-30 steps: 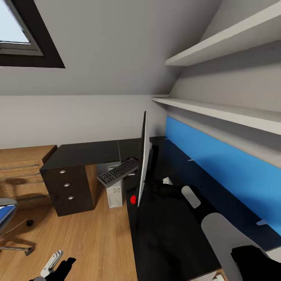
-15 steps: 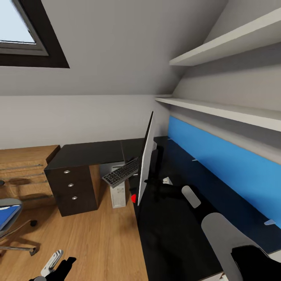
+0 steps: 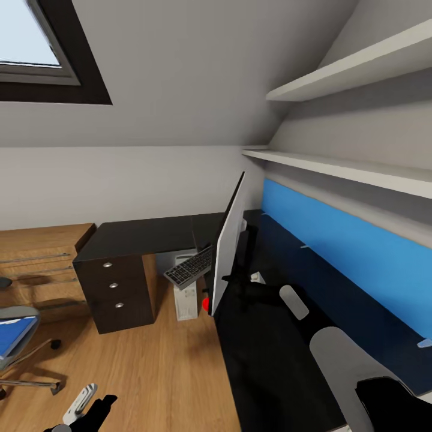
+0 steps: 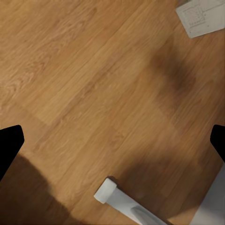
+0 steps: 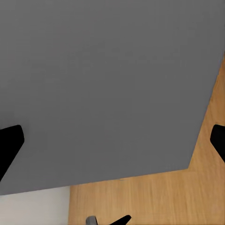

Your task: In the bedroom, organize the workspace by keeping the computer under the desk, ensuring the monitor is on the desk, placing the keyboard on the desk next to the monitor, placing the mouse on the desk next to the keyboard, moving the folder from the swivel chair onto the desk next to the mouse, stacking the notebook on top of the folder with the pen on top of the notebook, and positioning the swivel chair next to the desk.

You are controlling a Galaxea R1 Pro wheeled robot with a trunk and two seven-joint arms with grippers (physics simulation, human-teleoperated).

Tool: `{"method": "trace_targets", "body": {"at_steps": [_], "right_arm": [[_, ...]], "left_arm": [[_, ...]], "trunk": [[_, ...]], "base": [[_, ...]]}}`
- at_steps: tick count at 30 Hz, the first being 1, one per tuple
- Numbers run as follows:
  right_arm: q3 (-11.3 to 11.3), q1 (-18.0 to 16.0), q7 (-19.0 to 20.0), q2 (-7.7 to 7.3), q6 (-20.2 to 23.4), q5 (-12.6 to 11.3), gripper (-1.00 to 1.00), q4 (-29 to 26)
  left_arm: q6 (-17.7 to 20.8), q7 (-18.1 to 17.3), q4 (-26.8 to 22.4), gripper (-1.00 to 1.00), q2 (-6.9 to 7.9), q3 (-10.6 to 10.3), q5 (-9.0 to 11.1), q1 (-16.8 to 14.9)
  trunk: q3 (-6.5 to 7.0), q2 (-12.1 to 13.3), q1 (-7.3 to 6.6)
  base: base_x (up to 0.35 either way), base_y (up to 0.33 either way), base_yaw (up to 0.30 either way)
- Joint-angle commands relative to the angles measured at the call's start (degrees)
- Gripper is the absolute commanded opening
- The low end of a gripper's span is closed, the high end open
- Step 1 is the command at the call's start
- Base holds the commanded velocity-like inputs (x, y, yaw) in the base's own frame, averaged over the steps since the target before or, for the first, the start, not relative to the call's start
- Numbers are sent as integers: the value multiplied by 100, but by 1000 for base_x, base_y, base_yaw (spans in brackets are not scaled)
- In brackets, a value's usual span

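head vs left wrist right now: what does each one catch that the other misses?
Head view: monitor tilted on the desk, keyboard leaning by the desk edge, computer below it, chair with the blue folder, dark drawer unit, blue back panel, wall shelves, window.

Left wrist view: left claw with its tips wide apart and nothing between them, a white bar end, a pale printed corner that I can't identify.

Both: wood floor.
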Motion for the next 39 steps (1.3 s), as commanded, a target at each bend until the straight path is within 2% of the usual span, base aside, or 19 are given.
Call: {"method": "trace_targets", "body": {"at_steps": [1, 11, 39], "right_arm": [[3, -5, 23, -1, 10, 16, 100, 1], [1, -5, 23, 0, 10, 15, 100, 1], [-4, -5, 23, -15, 9, 15, 100, 1]], "left_arm": [[23, 44, -8, 100, 0, 5, 60, -2], [23, 44, -12, 100, -6, 5, 60, -2], [23, 39, -4, 100, -1, 5, 60, -2]], "trunk": [[-7, -5, 0], [-7, -5, 0], [-7, -5, 0]], "base": [[3, 13, 0], [11, 162, 0], [26, 69, 0]]}}
